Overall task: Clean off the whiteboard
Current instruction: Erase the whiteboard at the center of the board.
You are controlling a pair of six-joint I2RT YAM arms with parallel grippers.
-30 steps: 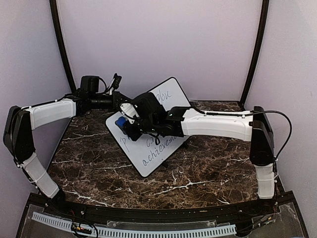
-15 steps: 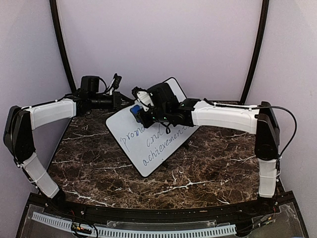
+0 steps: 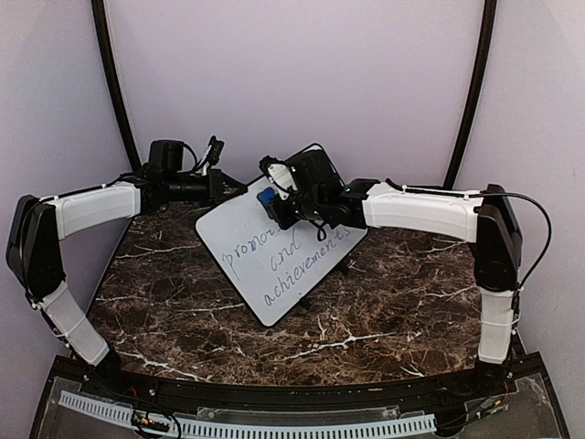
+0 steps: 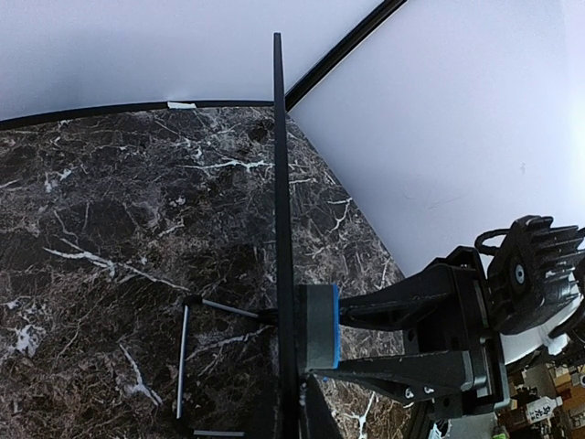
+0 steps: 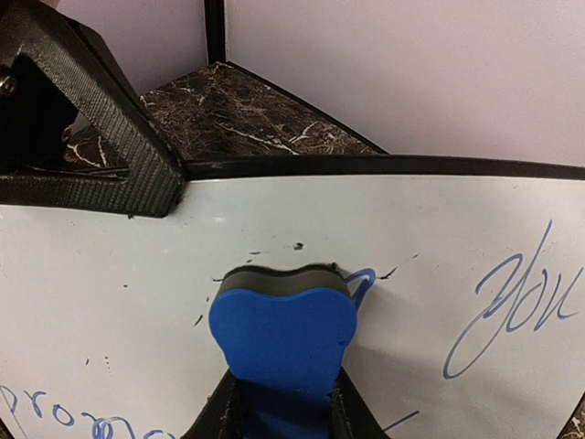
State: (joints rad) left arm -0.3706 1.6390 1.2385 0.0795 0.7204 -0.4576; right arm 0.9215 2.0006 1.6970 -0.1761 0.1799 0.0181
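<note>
The whiteboard (image 3: 274,265) stands tilted on the marble table, with blue handwriting across its middle and upper right. My left gripper (image 3: 230,189) is shut on its upper left edge; in the right wrist view one of its black fingers (image 5: 91,137) clamps the frame of the whiteboard (image 5: 411,229). My right gripper (image 3: 271,201) is shut on a blue eraser (image 3: 266,196) and presses it flat against the board near the top. The left wrist view shows the whiteboard (image 4: 278,183) edge-on, with the eraser's (image 4: 322,325) grey felt against it. The eraser (image 5: 283,320) sits just left of a blue stroke.
A thin wire stand (image 4: 183,366) props the board from behind. Pale enclosure walls with black poles (image 3: 114,101) close in the back and sides. The dark marble tabletop (image 3: 384,311) stretches in front of the board to the near rail.
My right gripper has slid the eraser up and to the right along the board's upper left part. The word there shows again. The left arm and the board stayed still.
</note>
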